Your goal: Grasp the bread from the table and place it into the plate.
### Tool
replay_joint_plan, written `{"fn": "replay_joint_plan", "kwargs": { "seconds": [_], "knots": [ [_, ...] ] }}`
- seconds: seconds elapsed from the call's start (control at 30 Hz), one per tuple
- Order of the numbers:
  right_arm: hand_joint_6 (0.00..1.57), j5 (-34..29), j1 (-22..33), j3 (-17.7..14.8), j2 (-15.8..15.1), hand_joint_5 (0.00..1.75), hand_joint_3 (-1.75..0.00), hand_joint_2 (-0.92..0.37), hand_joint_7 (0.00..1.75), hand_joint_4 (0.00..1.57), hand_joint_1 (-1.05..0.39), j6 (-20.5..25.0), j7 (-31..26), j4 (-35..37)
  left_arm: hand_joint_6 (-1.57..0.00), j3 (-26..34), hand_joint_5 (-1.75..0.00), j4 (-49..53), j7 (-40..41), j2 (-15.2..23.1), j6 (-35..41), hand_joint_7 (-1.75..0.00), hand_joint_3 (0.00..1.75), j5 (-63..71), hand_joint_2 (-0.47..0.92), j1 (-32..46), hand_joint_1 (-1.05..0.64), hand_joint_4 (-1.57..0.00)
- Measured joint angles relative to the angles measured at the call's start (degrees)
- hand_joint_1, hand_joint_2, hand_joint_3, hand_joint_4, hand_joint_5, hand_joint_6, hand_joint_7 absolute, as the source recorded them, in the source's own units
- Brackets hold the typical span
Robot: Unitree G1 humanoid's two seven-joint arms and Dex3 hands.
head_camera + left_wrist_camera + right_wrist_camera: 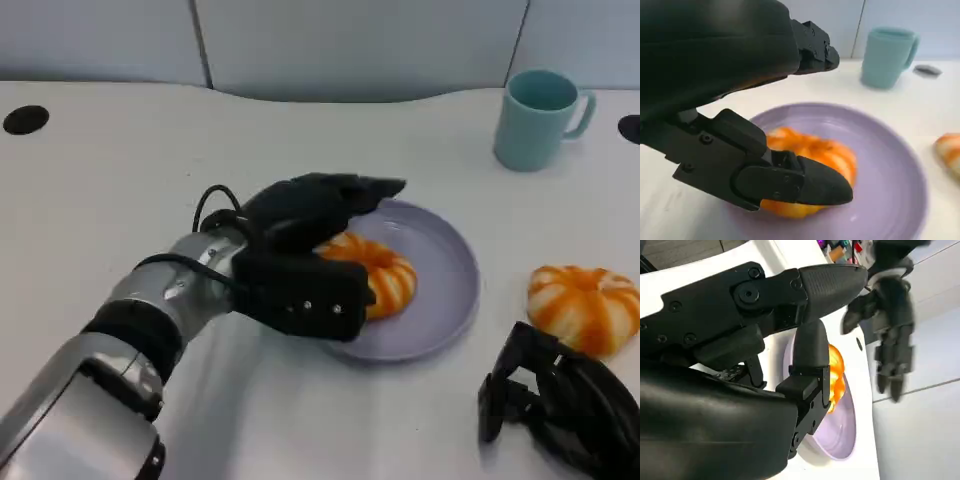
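The silver left forearm (130, 330) is reaching in from the table's near left corner, and its black left hand (300, 250) is hovering over the near left rim of the round lilac plate (440, 300). On that plate a round orange-and-white glazed bread roll (385, 280) is sitting, towards the rim nearest the hand. In the left wrist view the thumb (790, 182) is lying low in front of the roll (815, 155) while the other fingers (812, 47) are arching above it with a clear gap. The hand is looking released rather than gripping, though the thumb is hiding the roll's near side, so whether it is touching there cannot be told for certain.

The black right hand (560, 405) is resting at the table's near right corner, fingers loosely curled around nothing. Just beyond it a second orange-and-white roll (585, 305) is lying on the bare white table (100, 190), beside the plate's right rim but apart from it. A pale teal mug (535, 118) is standing near the far right corner, well away from both.

By my reading, the placing step is finishing for the roll in the plate. The next move is calling for the left hand to lift straight up and draw back toward the near left corner without dragging the roll or nudging the plate.
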Motion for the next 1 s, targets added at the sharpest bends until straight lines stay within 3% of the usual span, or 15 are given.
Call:
{"fn": "replay_joint_plan", "kwargs": {
  "seconds": [0.2,0.3,0.4,0.6,0.67,0.7,0.73,0.77,0.8,0.87,0.9,0.97,1.0],
  "knots": [
    [0.57,0.1,-0.4,0.0,-0.1,1.75,-0.25,-0.92,1.52,0.65,-0.51,0.8,-0.1,0.2,-0.35,10.0,-0.25,-2.5,-4.9,0.1,-7.7,-0.21,0.26,-13.4,0.92,7.1,-0.75,-0.31],
    [0.57,0.1,-0.6,-0.1,-0.1,1.75,-0.24,-0.92,1.52,0.66,-0.52,0.9,-0.1,0.4,-0.37,14.5,-0.68,-3.9,-8.6,0.1,-9.7,-0.16,0.27,-19.9,0.92,10.4,-0.77,-0.12],
    [0.58,0.1,-0.8,-0.2,-0.2,1.75,-0.23,-0.92,1.51,0.66,-0.52,1.0,-0.1,0.6,-0.37,18.0,-0.73,-6.4,-13.7,0.1,-9.5,-0.14,0.27,-25.4,0.92,13.1,-0.79,-0.1],
    [0.58,0.1,-1.2,-0.3,-0.4,1.75,-0.24,-0.92,1.51,0.67,-0.52,0.9,0.0,1.1,-0.45,22.9,-0.64,-13.5,-24.5,0.1,-7.2,-0.1,0.31,-35.2,0.92,19.1,-0.73,-0.23],
    [0.58,0.1,-1.3,-0.3,-0.3,1.75,-0.24,-0.92,1.5,0.67,-0.52,0.9,0.0,1.3,-0.54,24.2,-0.59,-15.8,-26.8,-0.1,-5.7,-0.09,0.3,-37.6,0.92,20.5,-0.68,-0.36],
    [0.58,0.1,-1.4,-0.3,-0.3,1.75,-0.24,-0.92,1.5,0.67,-0.52,0.9,0.1,1.4,-0.65,25.3,-0.74,-18.0,-28.9,-0.6,-4.6,-0.12,0.3,-40.8,0.92,21.9,-0.65,-0.51],
    [0.58,0.1,-1.5,-0.3,-0.3,1.75,-0.24,-0.92,1.5,0.66,-0.52,0.9,0.1,1.5,-0.69,26.5,-0.8,-20.8,-31.2,-1.2,-2.3,-0.13,0.3,-44.7,0.92,23.6,-0.64,-0.56],
    [0.58,0.1,-1.6,-0.4,-0.4,1.75,-0.24,-0.92,1.5,0.66,-0.52,0.9,0.2,1.6,-0.75,27.9,-1.08,-23.9,-33.6,-2.1,1.1,-0.25,0.33,-49.0,0.92,25.6,-0.64,-0.58],
    [0.58,0.1,-1.7,-0.4,-0.3,1.75,-0.24,-0.92,1.5,0.66,-0.51,0.8,0.2,1.7,-0.66,29.2,-1.38,-27.6,-35.5,-2.8,5.1,-0.65,0.37,-53.5,0.92,28.1,-0.64,-0.56],
    [0.58,0.2,-1.9,-0.6,-0.4,1.75,-0.24,-0.92,1.5,0.66,-0.51,0.7,0.5,2.2,-0.58,31.1,-1.53,-34.2,-37.2,-3.6,12.6,-0.94,0.39,-59.3,0.92,33.5,-0.63,-0.54],
    [0.58,0.2,-2.0,-0.7,-0.4,1.75,-0.24,-0.92,1.5,0.66,-0.51,0.6,0.5,2.4,-0.49,31.7,-1.66,-36.3,-37.2,-3.6,15.1,-1.23,0.44,-60.6,0.92,35.8,-0.61,-0.51],
    [0.58,0.1,-2.2,-0.8,-0.5,1.75,-0.24,-0.92,1.5,0.66,-0.51,0.5,0.5,2.7,-0.43,32.7,-1.72,-39.9,-37.2,-3.6,18.4,-1.41,0.46,-61.6,0.92,39.7,-0.6,-0.49],
    [0.58,0.1,-2.2,-0.8,-0.5,1.75,-0.24,-0.92,1.5,0.66,-0.52,0.5,0.4,2.7,-0.4,33.0,-1.74,-41.6,-37.1,-3.6,19.5,-1.58,0.47,-61.9,0.92,41.1,-0.58,-0.55]
  ]
}}
